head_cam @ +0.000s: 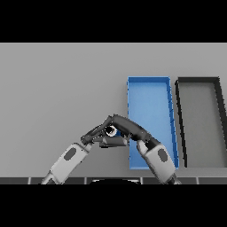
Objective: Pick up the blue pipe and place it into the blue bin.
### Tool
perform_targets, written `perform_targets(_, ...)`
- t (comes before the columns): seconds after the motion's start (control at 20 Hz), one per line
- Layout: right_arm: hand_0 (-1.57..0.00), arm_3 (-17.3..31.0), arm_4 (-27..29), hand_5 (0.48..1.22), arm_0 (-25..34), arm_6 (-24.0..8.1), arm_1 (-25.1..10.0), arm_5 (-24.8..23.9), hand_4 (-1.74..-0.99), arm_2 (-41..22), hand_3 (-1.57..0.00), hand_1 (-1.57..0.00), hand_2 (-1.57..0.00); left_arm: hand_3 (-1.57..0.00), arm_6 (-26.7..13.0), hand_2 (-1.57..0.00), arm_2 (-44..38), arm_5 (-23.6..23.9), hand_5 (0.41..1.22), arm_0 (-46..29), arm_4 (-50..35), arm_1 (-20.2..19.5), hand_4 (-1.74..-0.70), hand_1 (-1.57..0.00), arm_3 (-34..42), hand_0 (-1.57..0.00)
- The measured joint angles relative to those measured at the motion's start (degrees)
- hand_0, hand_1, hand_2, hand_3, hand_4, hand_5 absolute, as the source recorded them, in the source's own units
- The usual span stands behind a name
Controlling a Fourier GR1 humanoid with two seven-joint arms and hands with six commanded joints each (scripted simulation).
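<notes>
The blue pipe shows only as a small dark end with a pale ring, just left of the blue bin's left wall. My right hand reaches leftward across the near left corner of the blue bin, and its fingers and thumb are curled round the pipe. Most of the pipe is hidden inside that grasp. My left hand comes in from the lower left with straight fingers, its tips right beside the pipe and the right hand. I cannot tell whether they touch.
A dark grey bin stands to the right of the blue bin, side by side with it. Bare grey table stretches to the left and far side of the hands.
</notes>
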State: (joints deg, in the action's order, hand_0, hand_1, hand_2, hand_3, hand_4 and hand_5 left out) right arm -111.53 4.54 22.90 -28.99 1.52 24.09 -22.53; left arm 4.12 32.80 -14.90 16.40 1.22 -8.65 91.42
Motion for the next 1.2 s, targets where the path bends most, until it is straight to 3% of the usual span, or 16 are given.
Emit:
perform_targets(0.15,-1.57,-0.85,-0.81,1.216,-1.12,0.40,0.27,1.13,-1.488,0.73,-1.57,-1.57,-1.57,-0.20,-0.26,-0.20,-0.09,0.42,0.899,0.35,3.18,-0.23,-0.92,-0.21,-0.22,-0.22)
perform_targets(0.3,-1.57,-0.49,-1.89,1.218,-1.15,1.24,1.97,1.97,-1.487,1.19,-1.57,-1.57,-1.57,-0.10,-2.63,-0.10,-0.44,1.06,0.734,0.39,2.63,0.01,-0.86,-0.11,-0.35,-0.11)
perform_targets(0.45,-1.57,-0.86,-3.92,1.220,-2.10,3.97,2.56,2.55,-1.488,1.68,-1.57,-1.57,-1.57,-0.05,-4.54,-0.05,-1.34,0.88,0.654,-0.26,0.15,0.94,-0.88,-0.05,-1.31,-0.06)
perform_targets(0.55,-1.57,-0.83,-4.06,1.220,-2.41,3.81,3.99,2.23,-1.489,1.93,-1.57,-1.57,-1.57,-0.03,-7.04,-0.03,-1.11,1.36,0.625,-1.33,-0.02,1.08,-0.89,-0.03,-1.09,-0.04)
perform_targets(0.8,-1.57,-2.56,9.96,1.221,0.19,-4.95,8.74,-0.49,-1.491,7.22,-1.57,-1.57,-1.57,-0.01,-10.40,-0.01,-0.85,1.16,0.527,-1.73,-1.12,1.50,-0.92,-0.01,0.05,-0.01)
perform_targets(0.85,-1.57,-1.79,12.76,1.221,1.09,-5.85,6.94,-3.46,-1.490,7.55,-1.57,-1.57,-1.57,-0.01,-10.20,-0.01,-0.59,1.19,0.515,-2.67,-0.91,1.11,-0.92,-0.01,0.44,-0.01)
perform_targets(1.05,-1.57,-3.40,23.21,1.221,14.37,-5.32,-5.51,-16.83,-1.494,7.47,-1.57,-1.57,-1.57,0.00,-10.54,0.00,-0.38,1.56,0.493,-3.75,-0.81,0.91,-0.93,0.00,1.20,0.00)
perform_targets(1.2,-1.57,-0.81,27.24,1.221,25.09,-5.74,-9.59,-18.90,-1.495,13.03,-1.57,-1.57,-1.57,0.00,-11.80,0.00,-0.97,1.03,0.487,-2.25,-1.37,0.67,-0.92,0.00,1.18,0.00)
